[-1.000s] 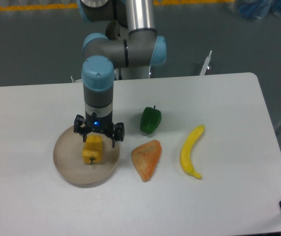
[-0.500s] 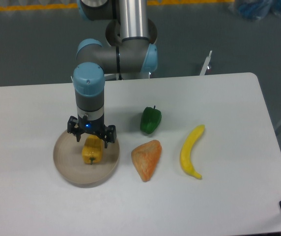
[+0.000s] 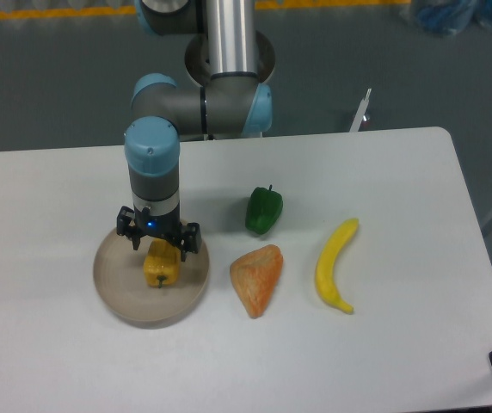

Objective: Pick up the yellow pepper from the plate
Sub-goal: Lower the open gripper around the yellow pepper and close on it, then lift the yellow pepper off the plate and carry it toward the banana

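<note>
Jaws stand spread, one to each side of the far end of the small blocky yellow-orange bell pepper; you cannot tell from this view whether the black two-finger gripper touches it yet. The pepper lies on the round beige-grey shallow plate, near the left end of the white desk, just below the fingers and running lengthwise away from them toward the near edge. Your next move probably turns on that: the jaws look set across the long axis, so a straight descent and close should do. The fingertips are in view on either side of the pepper. To the right, well apart, sit a green pepper, an orange wedge-shaped object and a long curved yellow banana.
</note>
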